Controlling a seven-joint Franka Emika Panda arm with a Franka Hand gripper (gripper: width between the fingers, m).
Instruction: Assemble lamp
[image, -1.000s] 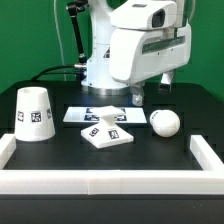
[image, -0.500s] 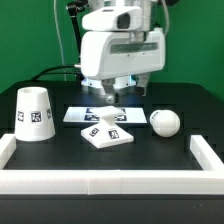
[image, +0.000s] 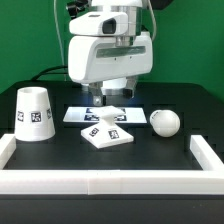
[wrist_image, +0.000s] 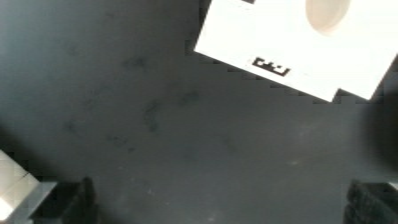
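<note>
My gripper (image: 112, 97) hangs released above the black desk (image: 185, 100), and in the wrist view its two fingers (wrist_image: 68, 200) stand wide apart with only bare desk between them. In the exterior view the flat square lamp base (image: 107, 131) lies on the desk just at 6 o'clock from my gripper, turned at a slant, with its tags facing up. One corner of the base and one of its tags also show in the wrist view, clear of both fingers. From the base, the ball-shaped bulb (image: 165, 122) rests at 3 o'clock, near it but apart. The tapered shade (image: 34, 113) stands wide end down at 9 o'clock, well apart from the base. The marker board (image: 76, 115) lies flat at 12 o'clock from the base, partly behind it.
</note>
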